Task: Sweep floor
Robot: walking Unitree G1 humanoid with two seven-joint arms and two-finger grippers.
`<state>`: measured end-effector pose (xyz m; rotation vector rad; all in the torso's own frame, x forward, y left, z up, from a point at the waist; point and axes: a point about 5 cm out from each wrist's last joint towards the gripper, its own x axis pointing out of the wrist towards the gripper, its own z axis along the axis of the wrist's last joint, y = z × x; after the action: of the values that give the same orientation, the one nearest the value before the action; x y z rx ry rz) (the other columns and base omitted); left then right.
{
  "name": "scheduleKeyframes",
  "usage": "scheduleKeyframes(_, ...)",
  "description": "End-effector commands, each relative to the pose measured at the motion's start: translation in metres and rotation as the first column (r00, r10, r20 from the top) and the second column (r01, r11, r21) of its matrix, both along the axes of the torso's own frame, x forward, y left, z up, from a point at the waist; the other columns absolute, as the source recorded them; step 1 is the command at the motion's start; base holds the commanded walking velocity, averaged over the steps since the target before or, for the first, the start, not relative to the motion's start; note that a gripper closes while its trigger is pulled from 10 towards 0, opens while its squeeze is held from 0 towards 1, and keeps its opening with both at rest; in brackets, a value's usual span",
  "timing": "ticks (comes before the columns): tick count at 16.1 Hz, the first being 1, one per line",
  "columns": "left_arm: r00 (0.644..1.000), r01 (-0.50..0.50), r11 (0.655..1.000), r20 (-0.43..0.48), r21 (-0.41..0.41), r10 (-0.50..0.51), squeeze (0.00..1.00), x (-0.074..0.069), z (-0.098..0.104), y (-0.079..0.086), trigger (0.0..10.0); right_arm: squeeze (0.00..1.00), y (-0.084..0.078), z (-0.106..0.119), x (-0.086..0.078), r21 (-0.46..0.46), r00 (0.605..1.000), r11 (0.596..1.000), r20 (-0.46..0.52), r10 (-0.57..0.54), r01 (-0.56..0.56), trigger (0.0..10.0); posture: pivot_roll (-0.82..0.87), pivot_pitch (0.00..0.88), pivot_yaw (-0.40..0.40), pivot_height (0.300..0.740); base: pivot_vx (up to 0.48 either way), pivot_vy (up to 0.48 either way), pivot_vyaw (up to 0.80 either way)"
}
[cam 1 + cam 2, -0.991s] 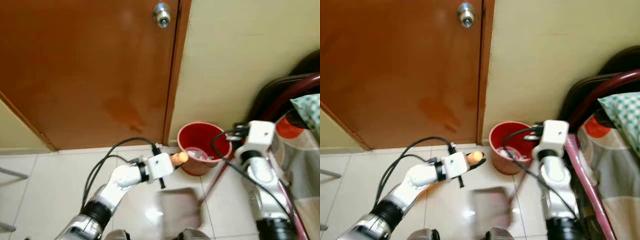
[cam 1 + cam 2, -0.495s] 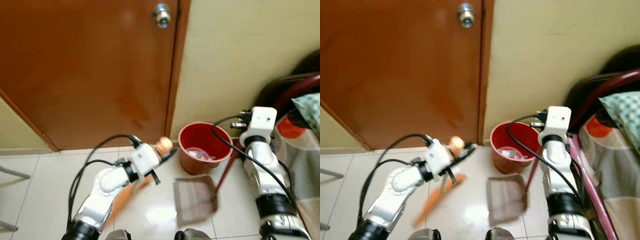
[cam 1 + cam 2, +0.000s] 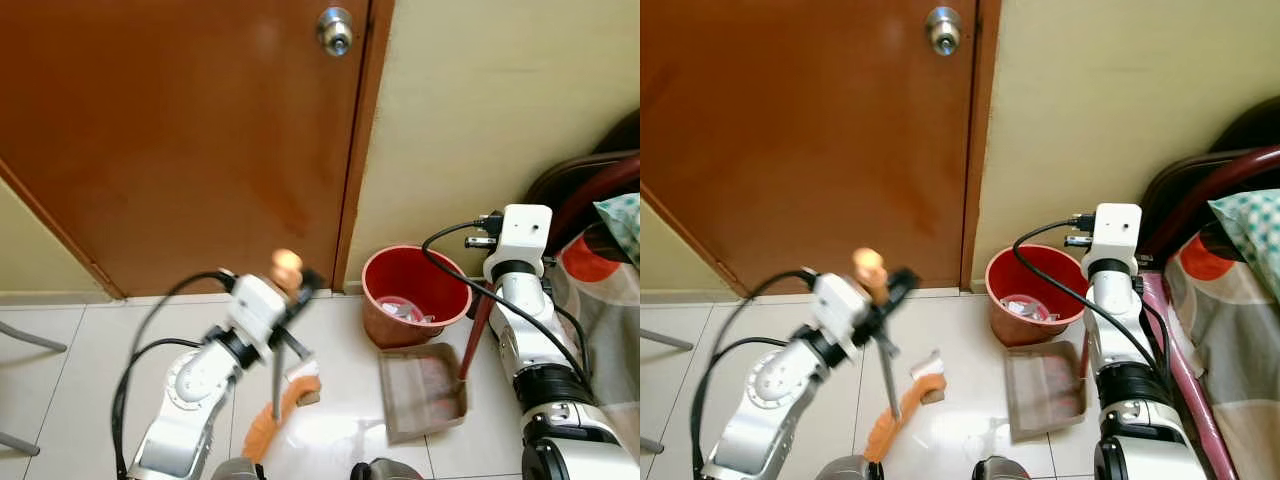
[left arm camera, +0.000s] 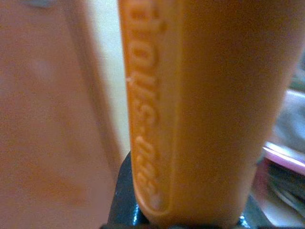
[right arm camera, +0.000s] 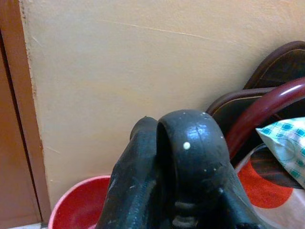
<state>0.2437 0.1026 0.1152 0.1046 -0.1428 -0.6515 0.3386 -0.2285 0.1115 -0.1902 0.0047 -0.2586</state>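
Pinching broom (image 3: 280, 375) | left end effector (image 3: 290, 290) | near-upright, bristles floorward

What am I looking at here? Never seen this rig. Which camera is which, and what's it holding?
It is a walking humanoid robot with two silver arms, each ending in a two-fingered black tool. The two wide pictures come from a stereo camera on its head, looking down at the tiled floor by a brown door. The two close-ups come from cameras on its wrists.

The left tool grips an orange broom; the left wrist view shows the broom's handle up close. The right tool looks shut and seems to hold the long handle of a dustpan, which sits on the floor beside a red bucket with some rubbish in it.
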Motion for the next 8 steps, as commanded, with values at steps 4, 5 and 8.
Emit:
scheduleKeyframes(4, 0.968, -0.219, 0.966, 0.097, -0.136, 0.233, 0.00, 0.017, 0.030, 0.027, 10.0, 0.00, 0.008, 0.001, 0.003, 0.000, 0.999, 0.999, 0.023, 0.032, -0.032, 10.0, 0.04, 0.071, -0.028, 0.740, 0.000, 0.000, 0.00)
scheduleKeyframes(5, 0.961, -0.248, 0.955, 0.082, -0.160, 0.264, 0.00, 0.018, 0.033, 0.031, 10.0, 0.00, 0.008, 0.001, 0.004, -0.005, 0.999, 0.999, 0.023, 0.038, -0.038, 10.0, 0.04, 0.073, -0.029, 0.740, 0.000, 0.000, 0.00)
scheduleKeyframes(8, 0.958, -0.275, 0.948, 0.042, -0.161, 0.285, 0.00, 0.019, 0.029, 0.036, 10.0, 0.00, 0.008, 0.000, 0.005, -0.009, 0.999, 0.999, 0.021, 0.041, -0.041, 10.0, 0.04, 0.075, -0.029, 0.740, 0.000, 0.000, 0.00)
